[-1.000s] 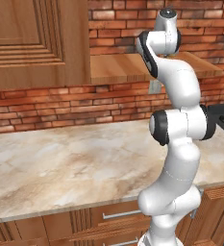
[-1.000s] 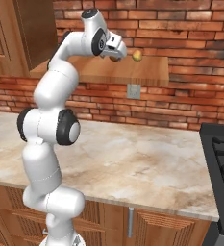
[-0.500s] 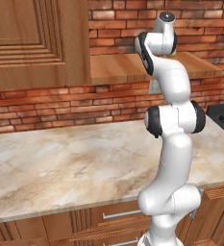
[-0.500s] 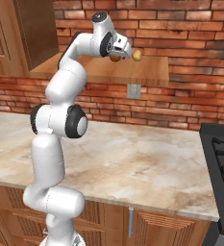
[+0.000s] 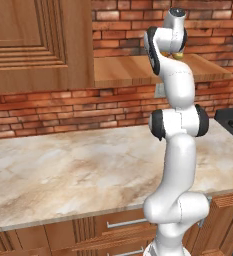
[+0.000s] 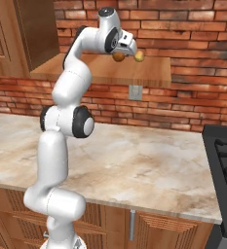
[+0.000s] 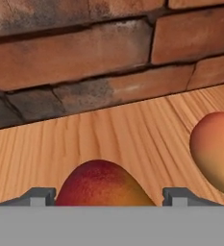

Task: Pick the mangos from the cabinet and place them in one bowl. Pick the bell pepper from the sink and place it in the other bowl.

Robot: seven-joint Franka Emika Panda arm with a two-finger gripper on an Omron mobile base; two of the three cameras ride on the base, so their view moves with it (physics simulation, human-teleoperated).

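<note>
Two mangos [image 7: 101, 185] on cabinet shelf [image 7: 132, 139]

Near mango [image 7: 101, 185] lower half hidden below hand view, second mango [image 7: 215, 151] cropped at right edge

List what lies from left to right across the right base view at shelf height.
Cabinet door → the tool at the first mango → second mango → right end of the shelf board → brick wall.
</note>
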